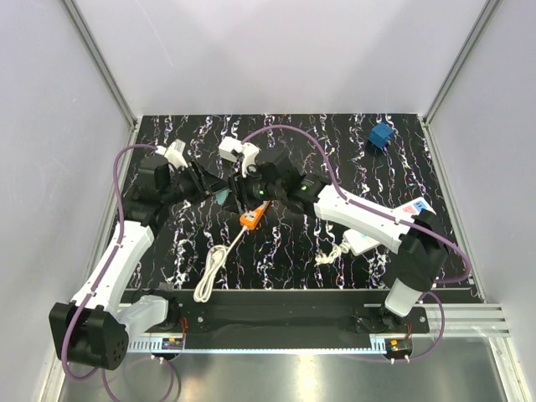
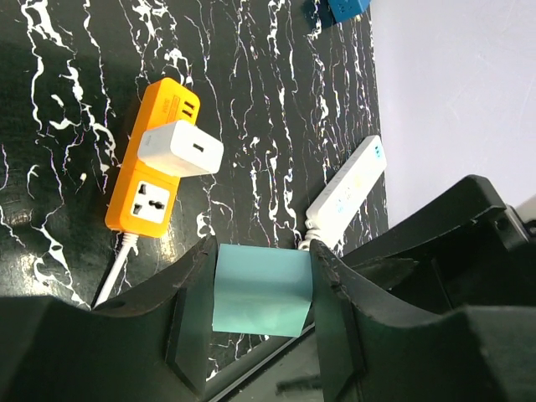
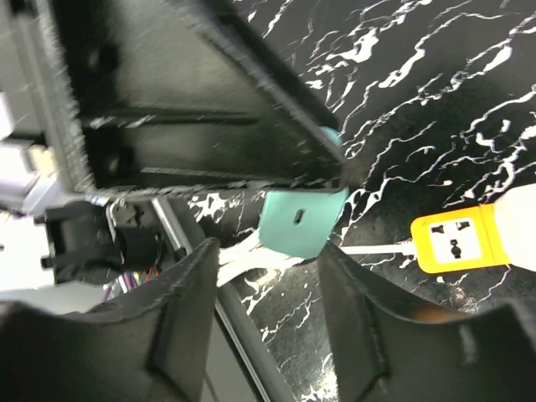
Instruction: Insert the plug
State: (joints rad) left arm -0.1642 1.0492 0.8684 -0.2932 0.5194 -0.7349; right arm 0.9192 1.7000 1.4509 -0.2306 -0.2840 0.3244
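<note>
With the blue plug (image 1: 382, 136) lying untouched at the desk's (image 1: 276, 261) far right corner and the left claw (image 2: 261, 261) clenched on a teal cube adapter (image 2: 260, 295), the right claw (image 3: 268, 251), unclenched astride that cube, should square up before squeezing.

The table (image 1: 335, 151) has a black, white-veined top. A blue plug (image 1: 382, 136) rests near its far right corner. An orange power strip (image 1: 254, 215) with white cable (image 1: 213, 268) lies at centre. A white power strip (image 2: 347, 191) lies to the right.

Left wrist view's top edge crops the plug (image 2: 348, 8).
</note>
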